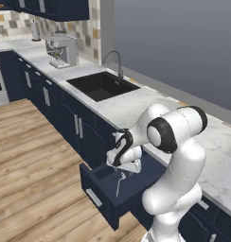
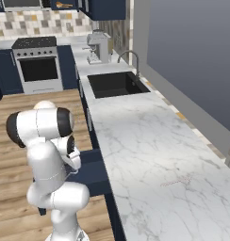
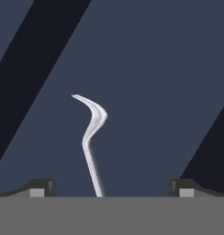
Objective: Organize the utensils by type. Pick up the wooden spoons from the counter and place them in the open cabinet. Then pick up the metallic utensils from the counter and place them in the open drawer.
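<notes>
Over the open drawer point(image 1: 108, 189), as seen in the left base view, the gripper point(image 1: 121, 171) is held pointing down, and a thin metallic utensil point(image 1: 119, 183) is seen just below it, inside the drawer box, its long axis running roughly up and down. From the right base view, the drawer point(image 2: 91, 172) is seen pulled out beside the arm, and the utensil inside it is hidden from sight. Through the hand view, the fingers point(image 3: 40, 187) are shown spread wide and holding nothing; the utensil point(image 3: 92, 137) is seen between them, touched by neither, against the drawer's dark floor point(image 3: 146, 92), so it is judged released.
</notes>
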Robot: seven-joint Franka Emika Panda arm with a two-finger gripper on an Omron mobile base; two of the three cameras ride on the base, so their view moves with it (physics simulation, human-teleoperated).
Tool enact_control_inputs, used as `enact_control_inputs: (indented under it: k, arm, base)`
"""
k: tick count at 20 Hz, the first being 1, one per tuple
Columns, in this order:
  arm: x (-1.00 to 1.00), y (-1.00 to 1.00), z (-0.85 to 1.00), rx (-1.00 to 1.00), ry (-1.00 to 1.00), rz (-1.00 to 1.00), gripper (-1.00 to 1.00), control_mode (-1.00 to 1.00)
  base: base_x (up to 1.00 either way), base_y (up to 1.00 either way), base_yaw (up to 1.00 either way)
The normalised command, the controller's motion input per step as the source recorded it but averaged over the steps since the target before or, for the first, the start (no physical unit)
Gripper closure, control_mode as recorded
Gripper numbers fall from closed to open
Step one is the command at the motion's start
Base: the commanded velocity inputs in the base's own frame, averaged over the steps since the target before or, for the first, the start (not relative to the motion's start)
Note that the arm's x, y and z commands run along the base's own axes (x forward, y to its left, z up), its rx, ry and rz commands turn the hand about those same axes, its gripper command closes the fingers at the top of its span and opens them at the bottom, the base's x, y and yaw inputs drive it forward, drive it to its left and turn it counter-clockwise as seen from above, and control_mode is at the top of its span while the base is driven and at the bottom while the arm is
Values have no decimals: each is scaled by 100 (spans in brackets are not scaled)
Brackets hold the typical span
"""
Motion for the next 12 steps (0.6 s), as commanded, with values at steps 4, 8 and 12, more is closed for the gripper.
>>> enact_control_inputs:
  k: [4,8,12]
  arm:
    - [-20,-21,75,0,0,0,-100,-100]
    - [-20,-32,72,0,3,0,-100,-100]
    - [-15,-40,71,0,10,0,-100,-100]
  base:
    - [0,0,0]
    - [0,0,0]
    - [0,0,0]
